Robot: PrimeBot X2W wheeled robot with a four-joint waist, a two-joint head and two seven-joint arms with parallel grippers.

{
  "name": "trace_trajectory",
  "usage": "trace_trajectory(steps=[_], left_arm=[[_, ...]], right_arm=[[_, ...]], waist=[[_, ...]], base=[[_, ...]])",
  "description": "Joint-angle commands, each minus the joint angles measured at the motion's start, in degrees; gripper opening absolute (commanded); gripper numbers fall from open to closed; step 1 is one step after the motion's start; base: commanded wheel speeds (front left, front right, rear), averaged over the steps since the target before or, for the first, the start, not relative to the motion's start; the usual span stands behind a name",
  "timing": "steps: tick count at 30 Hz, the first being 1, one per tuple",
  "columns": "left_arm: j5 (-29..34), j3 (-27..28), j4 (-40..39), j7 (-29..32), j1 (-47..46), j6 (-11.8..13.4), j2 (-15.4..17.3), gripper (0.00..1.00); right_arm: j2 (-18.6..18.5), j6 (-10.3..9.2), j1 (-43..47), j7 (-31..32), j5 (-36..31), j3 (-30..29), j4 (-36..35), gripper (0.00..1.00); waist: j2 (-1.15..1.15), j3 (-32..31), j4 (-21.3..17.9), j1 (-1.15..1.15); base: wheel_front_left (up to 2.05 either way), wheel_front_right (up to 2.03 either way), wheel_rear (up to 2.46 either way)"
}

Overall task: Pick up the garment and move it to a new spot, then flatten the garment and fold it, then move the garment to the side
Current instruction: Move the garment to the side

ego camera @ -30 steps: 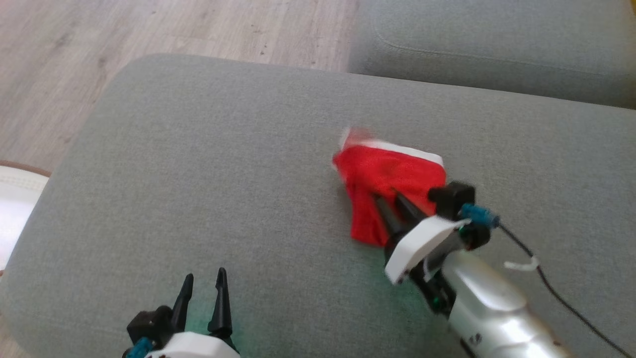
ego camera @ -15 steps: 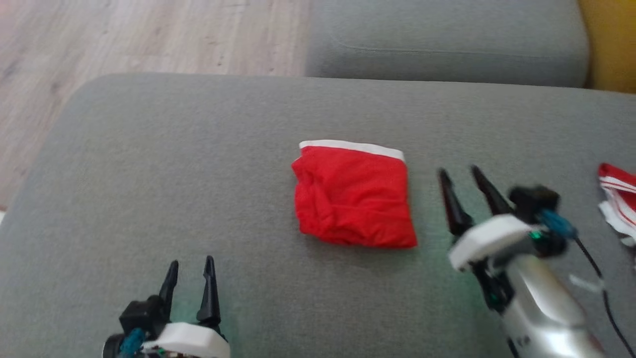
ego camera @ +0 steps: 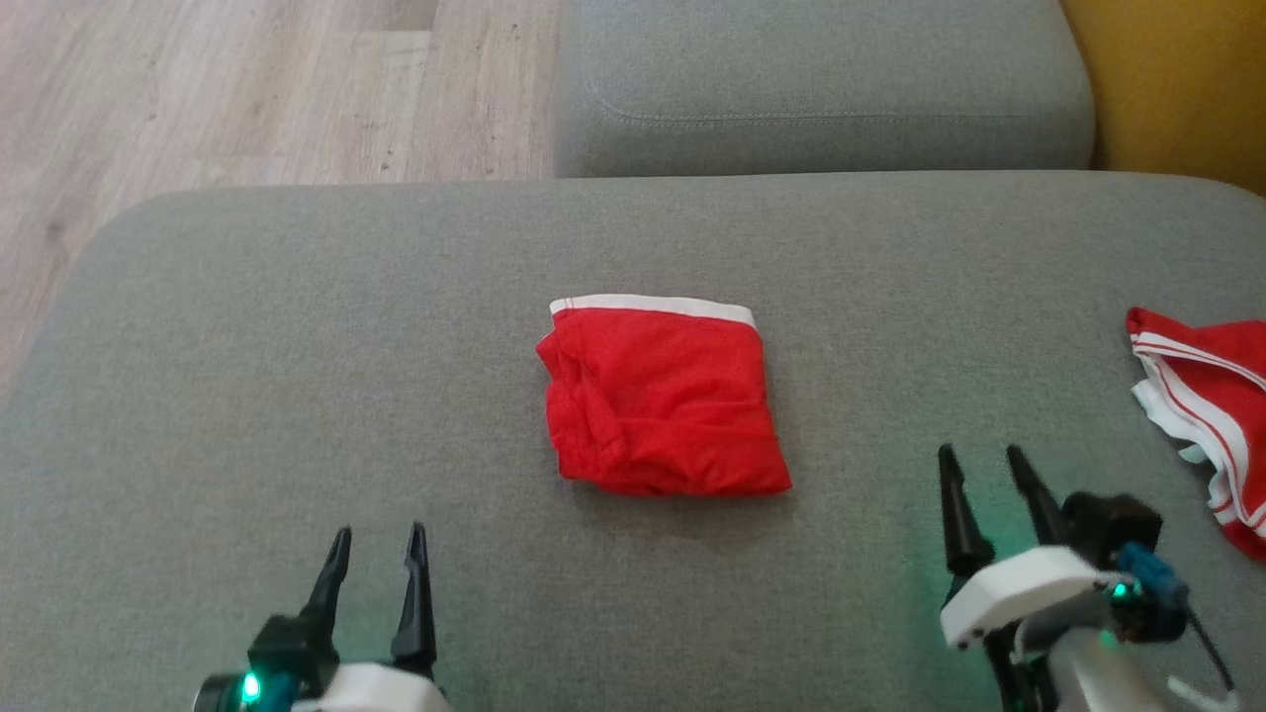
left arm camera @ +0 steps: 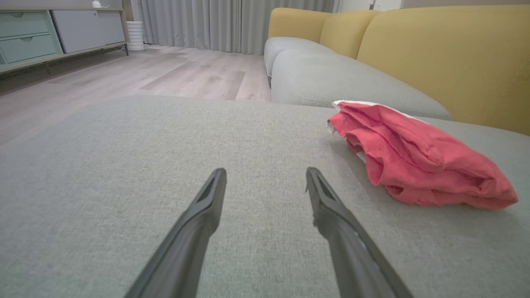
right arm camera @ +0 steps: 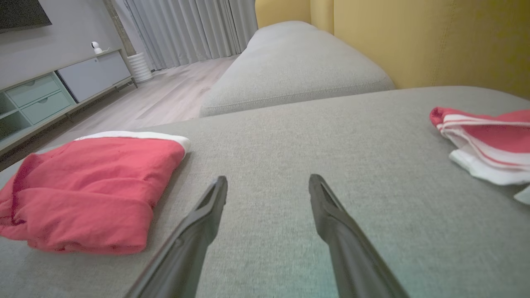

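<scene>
Neatly folded, the red garment (ego camera: 661, 400) with its white waistband lies at the middle of the grey sofa cushion (ego camera: 297, 346), touched by neither of my grippers. My left gripper (ego camera: 379, 529) hangs over the cushion nearer me, to the garment's left, jaws spread and empty. My right gripper (ego camera: 981, 451) hangs to the garment's right, jaws likewise spread, holding nothing. Well off to the right a second red cloth with white stripes (ego camera: 1197, 396) lies crumpled. Beyond sit another grey cushion (ego camera: 821, 89), a yellow backrest (ego camera: 1177, 89) and pale wood floor (ego camera: 198, 89).
</scene>
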Motion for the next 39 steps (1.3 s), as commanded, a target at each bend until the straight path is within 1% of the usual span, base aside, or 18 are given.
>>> trace_trajectory(steps=[1,6,10,11,12,15,20,25,28,30,31,35,39], left_arm=[[-0.1,1.41,-2.29,-0.3,-0.43,0.58,0.43,1.0],[-0.29,0.99,-3.01,-0.3,0.17,0.99,0.43,1.0],[-1.34,0.54,-3.21,-0.3,-0.24,0.85,0.43,1.0],[-2.08,0.28,-3.26,-0.3,-0.36,0.8,0.43,1.0],[-2.56,-0.04,-3.34,-0.3,-0.43,0.78,0.43,1.0],[-3.61,-1.28,-3.4,-0.3,-0.49,0.77,0.43,1.0],[-5.0,-3.6,-3.25,-0.3,-0.56,0.55,0.43,1.0],[-5.24,-5.33,-3.07,-0.3,-1.03,0.36,0.43,1.0],[-5.41,-5.61,-2.99,-0.3,-1.1,0.45,0.43,1.0],[-5.59,-5.43,-2.79,-0.3,-1.03,0.47,0.43,1.0],[-5.59,-5.43,-2.79,-0.3,-1.03,0.47,0.43,1.0],[-5.94,-5.76,-2.79,-0.3,-0.98,0.22,0.43,1.0],[-6.67,-6.4,-3.38,-0.3,-1.15,0.43,0.43,1.0]], right_arm=[[0.35,-0.04,-0.78,-0.79,1.0,2.12,-1.99,1.0],[0.36,-0.04,-0.61,-0.79,1.83,3.02,-2.18,1.0],[0.37,-0.04,-0.95,-0.79,1.81,3.53,-2.13,1.0],[0.37,-0.04,-1.15,-0.8,1.97,3.92,-2.19,0.76],[0.37,-0.04,-1.46,-0.8,1.96,4.75,-2.26,0.0],[0.37,-0.04,-2.86,-0.8,2.87,6.89,-2.27,0.0],[0.37,-0.04,-6.41,-0.8,3.91,10.56,-1.14,0.0],[0.38,-0.04,-10.15,-0.8,3.28,13.47,2.58,0.0],[0.38,-0.04,-11.78,-0.8,3.03,14.83,5.01,0.0],[0.38,-0.04,-12.61,-0.8,2.31,15.71,6.99,0.0],[0.38,-0.04,-12.61,-0.8,2.31,15.71,6.99,0.0],[0.38,-0.04,-13.54,-0.8,1.84,18.48,9.83,0.0],[0.38,-0.04,-13.96,-0.8,2.51,21.43,9.69,0.0]], waist=[[0.0,-0.19,-0.14,0.0],[0.0,-0.26,-0.23,0.0],[0.0,0.16,0.72,0.0],[0.0,0.35,1.2,0.0],[0.0,0.53,1.67,0.0],[0.0,1.17,3.8,0.0],[0.0,2.1,8.79,0.0],[0.0,3.25,14.12,0.0],[0.0,3.86,16.57,0.0],[0.0,4.22,17.84,0.0],[0.0,4.22,17.84,0.0],[0.0,4.85,19.69,0.0],[0.0,5.42,20.62,0.0]], base=[[0.0,0.0,0.0],[0.0,0.0,0.0],[0.0,0.0,0.0],[0.0,0.0,0.0],[0.0,0.0,0.0],[0.0,0.0,0.0],[0.0,0.0,0.0],[0.0,0.0,0.0],[0.0,0.0,0.0],[0.0,0.0,0.0],[0.0,0.0,0.0],[0.0,0.0,0.0],[0.0,0.0,0.0]])
